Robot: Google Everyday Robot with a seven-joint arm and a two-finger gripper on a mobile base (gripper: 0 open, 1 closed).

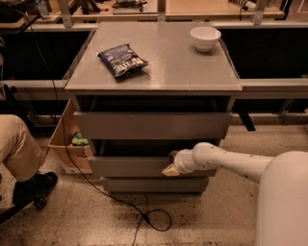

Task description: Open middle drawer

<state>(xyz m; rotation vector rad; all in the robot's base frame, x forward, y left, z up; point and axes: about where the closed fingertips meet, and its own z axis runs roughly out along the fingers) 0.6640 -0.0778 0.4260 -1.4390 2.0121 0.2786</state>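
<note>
Camera view | engaging gripper (171, 166) at middle drawer (130, 167) top edge, right side | closure: cannot tell | needing straight outward pull

Speckled floor (72, 216) lies under a grey cabinet (183, 67); wooden workbenches (202, 8) stand behind it, and a black cable (146, 217) loops in front.

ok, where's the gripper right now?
In the camera view the gripper sits at the top edge of the middle drawer front, right of centre, just under the taller top drawer.
</note>
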